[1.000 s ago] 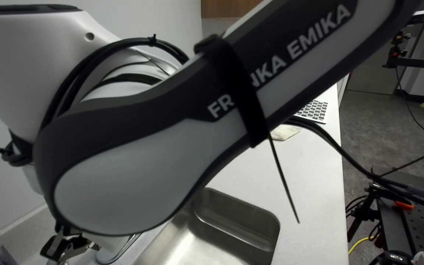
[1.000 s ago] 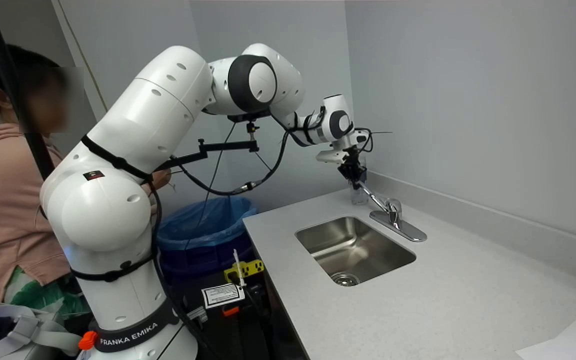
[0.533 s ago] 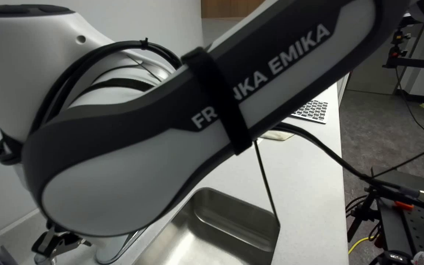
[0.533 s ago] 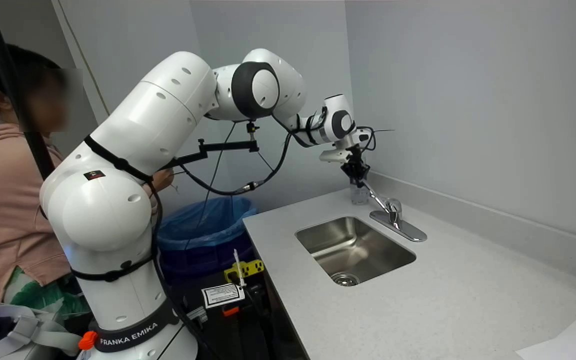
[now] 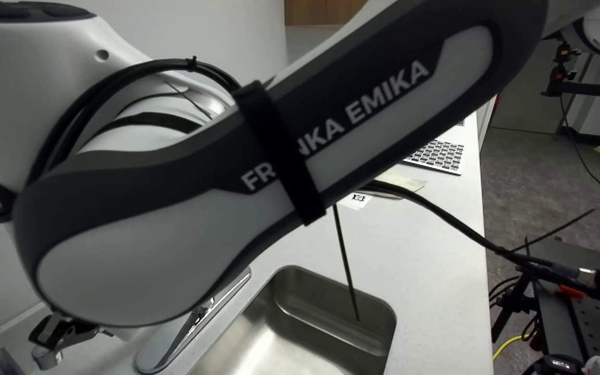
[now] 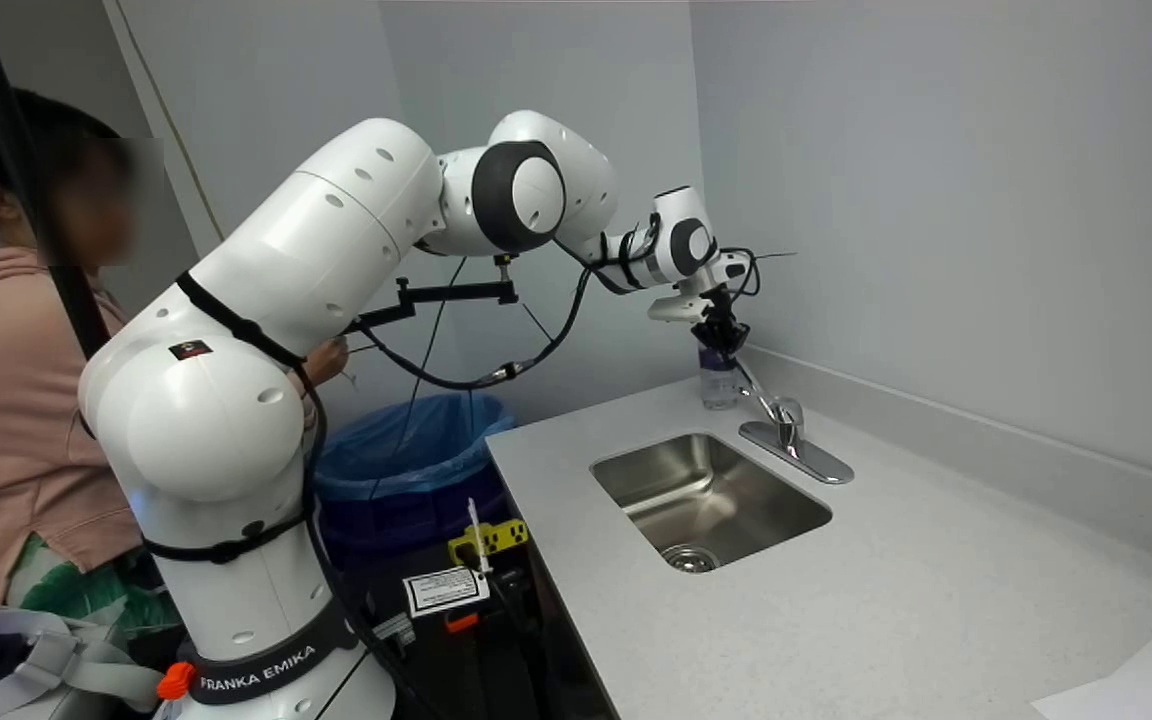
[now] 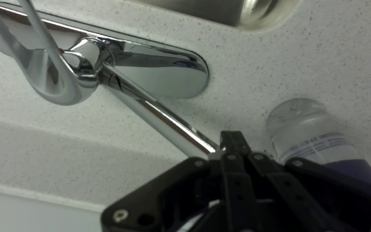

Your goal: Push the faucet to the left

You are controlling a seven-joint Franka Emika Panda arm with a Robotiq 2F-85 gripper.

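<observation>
If you push the faucet (image 7: 114,82) obliquely, the claw (image 7: 239,145), pressed together beside the smooth chrome spout (image 7: 159,118), may slip off its end.

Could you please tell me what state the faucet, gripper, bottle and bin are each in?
Faucet: spout pointing away from the sink, over the counter; water flow unclear.
Gripper: shut, by the spout's far end; contact unclear.
Bottle: standing upright, its top hidden.
Bin: open, lined with a blue bag.
</observation>
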